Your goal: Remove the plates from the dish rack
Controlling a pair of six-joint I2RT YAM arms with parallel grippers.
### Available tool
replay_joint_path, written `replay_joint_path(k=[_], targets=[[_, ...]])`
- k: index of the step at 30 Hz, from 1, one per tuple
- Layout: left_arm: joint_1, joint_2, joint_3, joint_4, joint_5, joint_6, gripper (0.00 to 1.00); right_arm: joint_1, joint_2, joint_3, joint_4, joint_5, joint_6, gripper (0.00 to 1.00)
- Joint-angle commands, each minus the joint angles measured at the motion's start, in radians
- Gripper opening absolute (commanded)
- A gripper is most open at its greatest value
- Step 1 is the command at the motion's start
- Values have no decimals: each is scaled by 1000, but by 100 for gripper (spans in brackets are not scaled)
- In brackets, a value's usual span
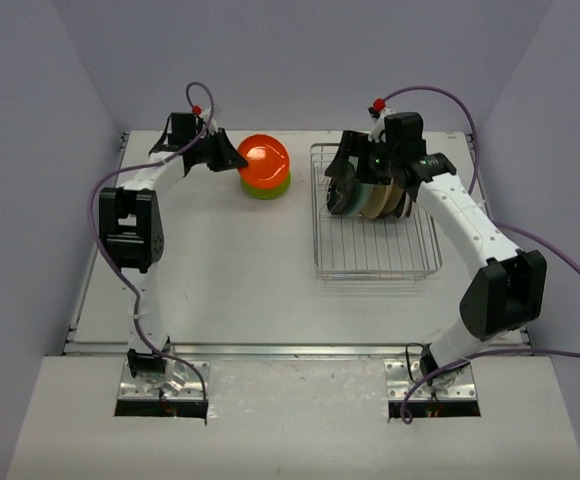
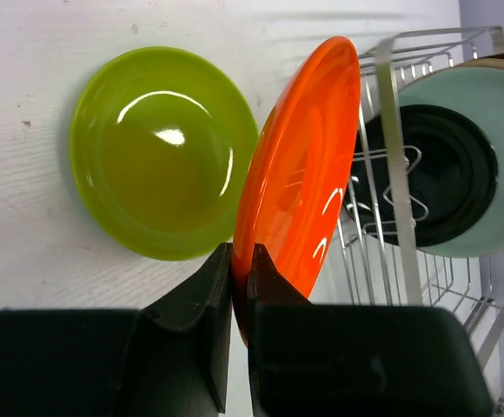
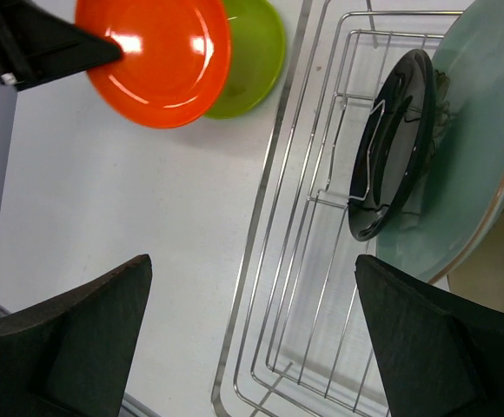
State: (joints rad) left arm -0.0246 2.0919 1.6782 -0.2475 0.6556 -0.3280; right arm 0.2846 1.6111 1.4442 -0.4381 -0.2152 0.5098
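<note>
My left gripper [image 2: 240, 256] is shut on the rim of the orange plate [image 2: 304, 165]. It holds the plate tilted just above the lime green plate [image 2: 161, 152], which lies flat on the table at the back [image 1: 265, 189]. The dish rack [image 1: 375, 262] stands to the right. At its far end a black plate [image 3: 400, 148], a pale teal plate [image 3: 478, 148] and a cream plate [image 1: 375, 203] stand upright. My right gripper [image 3: 254, 261] hangs open over the rack's left rim [image 3: 274, 217], holding nothing.
The near half of the rack holds only bare wire. White table [image 1: 230, 270] spreads between the green plate and the arm bases. Walls enclose the table at the back and on both sides.
</note>
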Motion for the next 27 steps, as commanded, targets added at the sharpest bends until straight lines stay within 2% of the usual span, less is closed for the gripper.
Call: replay_joint_path(k=[1,9,11,17,19,21,25,27], targets=[[6,120,125,-3,24,-52,0,7,-53,-4,35,8,7,99],[11,233,203,-1,10,-75,0,5,-62,-32,39,3,4,99],[12,249,204,-1,15,-72,4,5,-60,-34,41,0,4,99],[24,268,212,-5,5,-72,26,5,-50,-38,45,-10,9,99],[25,269,221,-8,-2,-73,41,5,-50,-39,47,-12,11,99],[25,263,231,-16,-7,-71,50,4,-50,-41,47,-12,12,99],[25,211,235,-40,-46,-45,61,6,-51,-42,49,22,2,98],[25,159,235,-60,-87,-11,63,6,-47,-40,44,72,-10,94]])
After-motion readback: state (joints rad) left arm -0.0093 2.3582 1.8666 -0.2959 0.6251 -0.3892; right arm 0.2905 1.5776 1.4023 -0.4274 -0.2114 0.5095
